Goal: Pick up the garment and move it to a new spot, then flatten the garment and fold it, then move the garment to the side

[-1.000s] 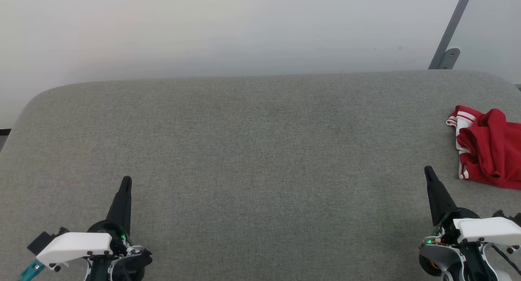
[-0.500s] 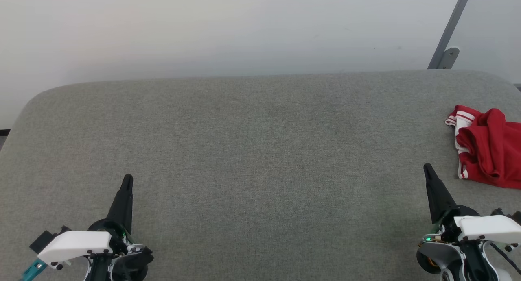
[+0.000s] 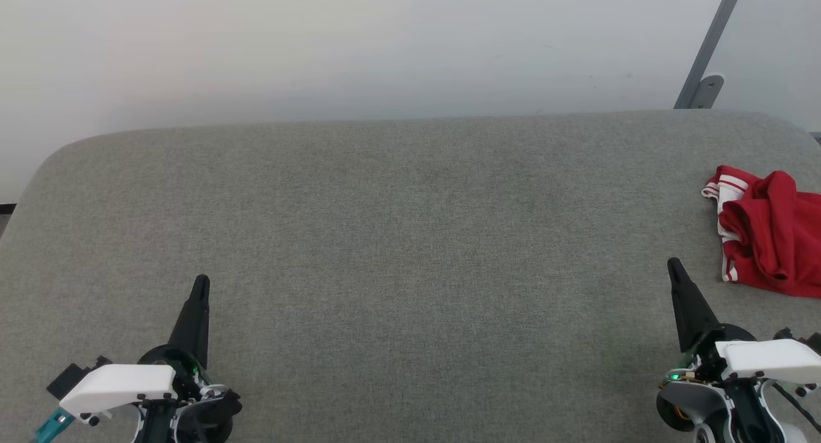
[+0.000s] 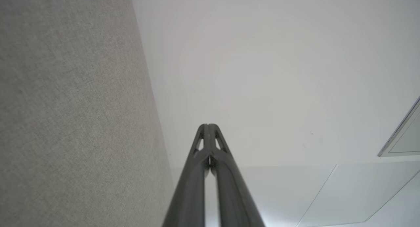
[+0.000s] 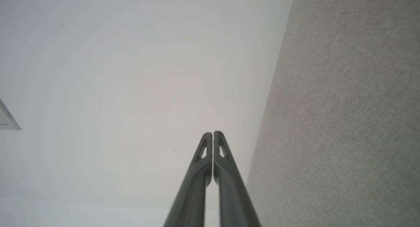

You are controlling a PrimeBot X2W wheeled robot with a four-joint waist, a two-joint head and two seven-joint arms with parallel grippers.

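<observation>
Broadly, a wide grey fabric-covered surface with rounded far corners [image 3: 410, 238] spreads out before a plain white wall [image 3: 321, 45]. Crumpled at its right edge, partly cut off by the head view's border, lies the red thin-fabric T-shirt with red-and-white striped trim [image 3: 770, 238]. Near the front, the left gripper [image 3: 201, 283] and the right gripper [image 3: 673, 265] each press their two long dark fingers together on nothing, the right one near the T-shirt but apart from it.

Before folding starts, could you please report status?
Left end effector, right end effector shut, empty. Crumpled red-and-white fabric T-shirt far right, untouched. Nothing in between.
</observation>
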